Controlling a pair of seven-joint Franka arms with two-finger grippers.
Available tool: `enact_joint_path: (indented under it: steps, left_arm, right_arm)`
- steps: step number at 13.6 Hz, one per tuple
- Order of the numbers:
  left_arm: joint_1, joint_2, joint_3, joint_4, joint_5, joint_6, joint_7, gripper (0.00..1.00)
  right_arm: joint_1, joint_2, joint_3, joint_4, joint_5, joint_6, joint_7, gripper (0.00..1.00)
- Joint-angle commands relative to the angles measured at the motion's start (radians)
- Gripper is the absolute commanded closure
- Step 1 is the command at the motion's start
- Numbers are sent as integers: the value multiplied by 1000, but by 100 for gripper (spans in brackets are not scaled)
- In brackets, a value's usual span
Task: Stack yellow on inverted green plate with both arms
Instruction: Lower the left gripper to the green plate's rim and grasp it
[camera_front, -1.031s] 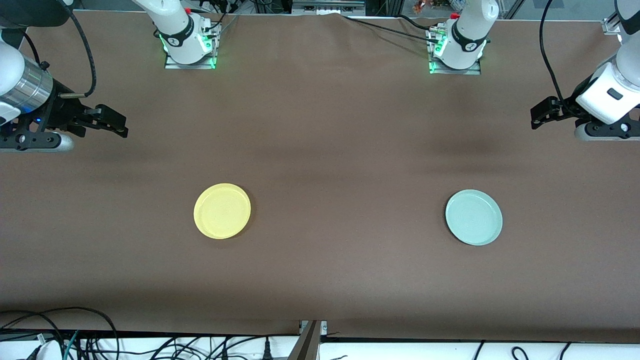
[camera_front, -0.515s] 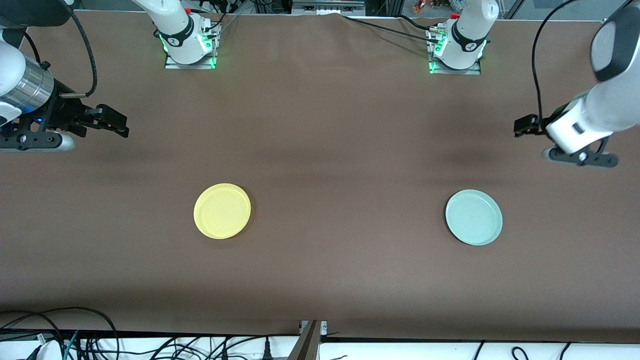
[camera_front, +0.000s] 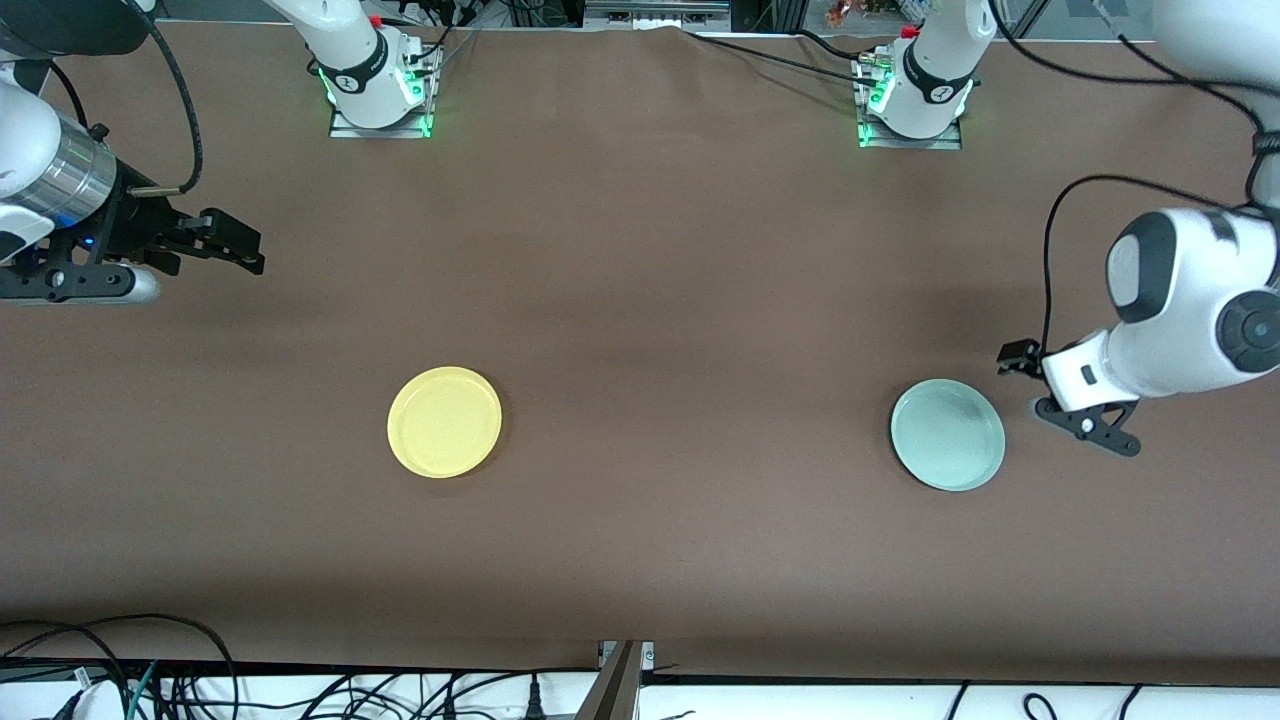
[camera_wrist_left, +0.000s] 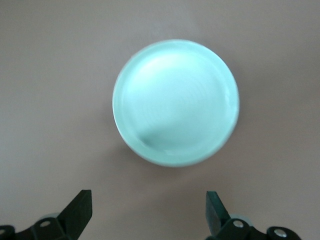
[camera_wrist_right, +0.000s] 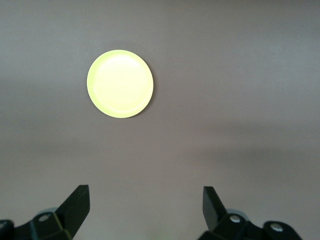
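Note:
The yellow plate (camera_front: 444, 422) lies rim up on the brown table toward the right arm's end, and also shows in the right wrist view (camera_wrist_right: 120, 83). The pale green plate (camera_front: 947, 434) lies rim up toward the left arm's end, and fills the middle of the left wrist view (camera_wrist_left: 175, 102). My left gripper (camera_front: 1020, 360) is open and empty over the table just beside the green plate; its jaws (camera_wrist_left: 149, 210) stand wide apart. My right gripper (camera_front: 245, 250) is open and empty over the table's right-arm end, well away from the yellow plate; it shows wide open in its wrist view (camera_wrist_right: 145, 207).
The two arm bases (camera_front: 378, 85) (camera_front: 912, 95) stand at the table's back edge. Cables (camera_front: 150, 680) lie below the table's front edge. The brown table (camera_front: 660, 400) between the two plates is bare.
My left arm has swung down and in from the table's end to just beside the green plate. My right gripper has barely shifted. Both plates lie where they were.

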Motion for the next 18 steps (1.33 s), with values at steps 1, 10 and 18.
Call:
enact_joint_path:
  steps: [1, 10, 18]
  left_arm:
    - [14, 101, -4, 40, 59, 142, 99, 0]
    - [45, 319, -13, 71, 78, 360, 110, 66]
    - [37, 298, -16, 80, 76, 351, 154, 100]
  right_arm:
    - [2, -16, 10, -18, 12, 6, -38, 0]
    - [2, -5, 11, -15, 8, 15, -100, 0]
    - [4, -4, 11, -18, 3, 15, -100, 0]
